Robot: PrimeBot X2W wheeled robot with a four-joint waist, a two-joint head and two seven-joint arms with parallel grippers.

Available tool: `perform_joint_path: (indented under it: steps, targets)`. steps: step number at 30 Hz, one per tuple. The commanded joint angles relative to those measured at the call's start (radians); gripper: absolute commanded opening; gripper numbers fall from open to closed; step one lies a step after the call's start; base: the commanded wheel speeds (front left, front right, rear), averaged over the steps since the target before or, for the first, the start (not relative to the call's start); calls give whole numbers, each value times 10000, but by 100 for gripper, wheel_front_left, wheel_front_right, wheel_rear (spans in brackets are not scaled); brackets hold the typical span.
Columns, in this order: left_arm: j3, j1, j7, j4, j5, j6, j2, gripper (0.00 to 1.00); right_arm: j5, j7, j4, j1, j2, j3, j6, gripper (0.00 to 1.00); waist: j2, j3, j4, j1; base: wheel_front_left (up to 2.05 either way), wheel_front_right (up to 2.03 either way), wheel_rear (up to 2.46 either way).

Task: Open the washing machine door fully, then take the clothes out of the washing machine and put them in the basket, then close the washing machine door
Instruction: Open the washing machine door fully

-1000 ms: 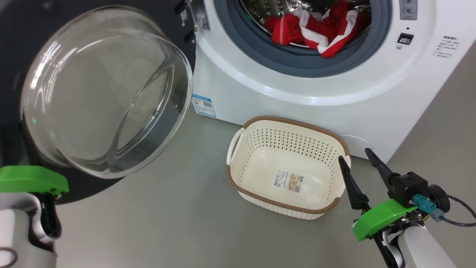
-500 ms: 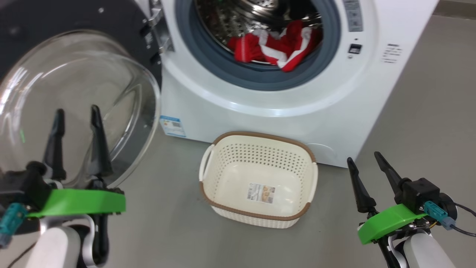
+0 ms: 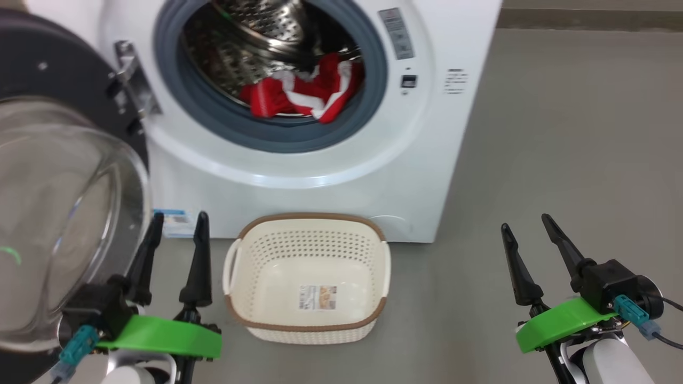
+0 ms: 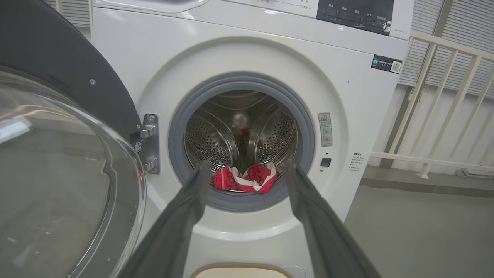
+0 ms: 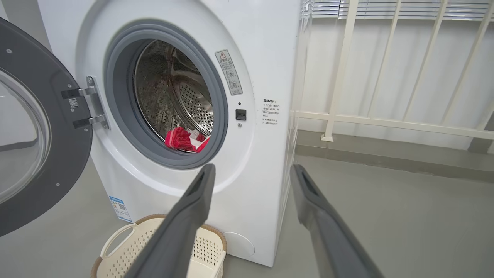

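Left gripper [image 3: 180, 216] moved beside basket [image 3: 309, 217]; it and right gripper [image 3: 525, 221] gape empty; reaching clothes [image 3: 299, 98] may strike the door [image 3: 53, 69].

The room I work in
I see a flat grey floor [image 3: 565, 138], a white wall [image 5: 382, 77], a cream railing [image 5: 386, 122] in front of it, and blinds [image 4: 467, 19] up high.

Grey floor [image 3: 560, 133], white railing [image 5: 386, 122]

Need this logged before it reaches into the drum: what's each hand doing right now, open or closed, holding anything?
Left hand: open, holding nothing.
Right hand: open, holding nothing.
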Motion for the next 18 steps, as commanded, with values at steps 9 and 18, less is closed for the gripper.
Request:
perform_joint_path:
  steps: [9,18]
  targets:
    - [1002,763,-206,-248,718,-246,45,100,-3,-65,-1068,279,22,-184,73,100,0,-391,-1668,0,0,0,0]
    - [1655,1969,-208,-235,1170,-581,-400,100,103,-65,-1611,996,-40,-397,73,100,0,-690,-2007,0,0,0,0]
